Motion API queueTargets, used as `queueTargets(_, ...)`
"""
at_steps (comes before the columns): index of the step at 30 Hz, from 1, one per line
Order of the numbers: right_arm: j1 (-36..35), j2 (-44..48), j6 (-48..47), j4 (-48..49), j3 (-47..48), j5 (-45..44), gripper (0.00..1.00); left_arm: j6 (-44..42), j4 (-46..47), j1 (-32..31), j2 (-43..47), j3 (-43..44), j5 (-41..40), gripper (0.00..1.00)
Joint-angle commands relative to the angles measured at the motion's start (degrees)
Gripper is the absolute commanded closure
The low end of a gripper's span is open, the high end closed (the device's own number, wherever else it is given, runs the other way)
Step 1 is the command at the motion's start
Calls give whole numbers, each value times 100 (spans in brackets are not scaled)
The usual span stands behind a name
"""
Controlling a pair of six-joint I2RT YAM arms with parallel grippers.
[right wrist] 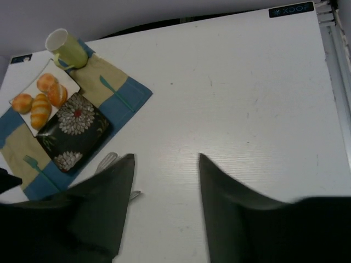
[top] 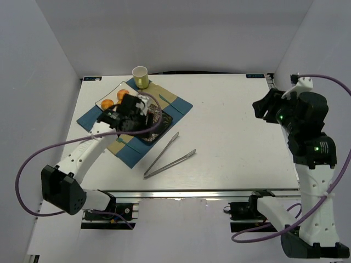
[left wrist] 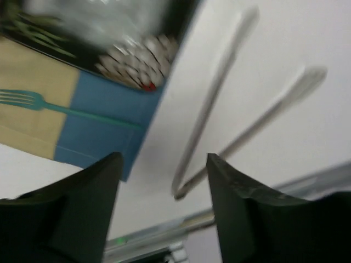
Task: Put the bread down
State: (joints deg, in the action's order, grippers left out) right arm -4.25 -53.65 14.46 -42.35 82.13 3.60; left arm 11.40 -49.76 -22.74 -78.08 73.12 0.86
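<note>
Left tool [left wrist: 163,159] hangs well above the near edge of the black flowered plate [right wrist: 74,131] and the blue-and-tan placemat [right wrist: 129,96], fingers apart with nothing between them, tongs [left wrist: 209,109] lying on the white surface [top: 230,126] just beside. Bread [right wrist: 41,98] sits as four golden rolls on the white plate [right wrist: 64,81] at the far left, touching the black plate's edge, a green cup [right wrist: 66,49] just behind. Right tool [right wrist: 166,159] is well apart on the right, high up, fingers spread and empty.
</note>
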Motion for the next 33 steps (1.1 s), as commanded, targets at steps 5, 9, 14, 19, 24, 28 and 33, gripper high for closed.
queueTargets(5, -32, 539, 101, -125, -715, -218, 11, -191, 44, -1074, 698, -817, 125, 6)
queueTargets(9, -32, 417, 83, -168, -786, -201, 11, -155, 493, -1706, 514, -1028, -242, 4)
queueTargets(14, -32, 232, 110, -256, -575, -272, 11, -269, 932, -2524, 206, -1432, -771, 2)
queueTargets(19, -32, 206, 101, -335, -514, -201, 11, -568, 1003, -2919, -277, -1520, -974, 2)
queueTargets(24, -32, 241, 75, -371, -531, -140, 11, -884, 1336, -2982, -392, -1775, -1387, 2)
queueTargets(28, -32, 258, 110, -406, -592, -70, 11, -1122, 1468, -2982, -707, -1801, -1177, 2)
queueTargets(33, -32, 241, 84, -450, -531, -69, 11, -1342, 1714, -2982, -945, -1907, -949, 2)
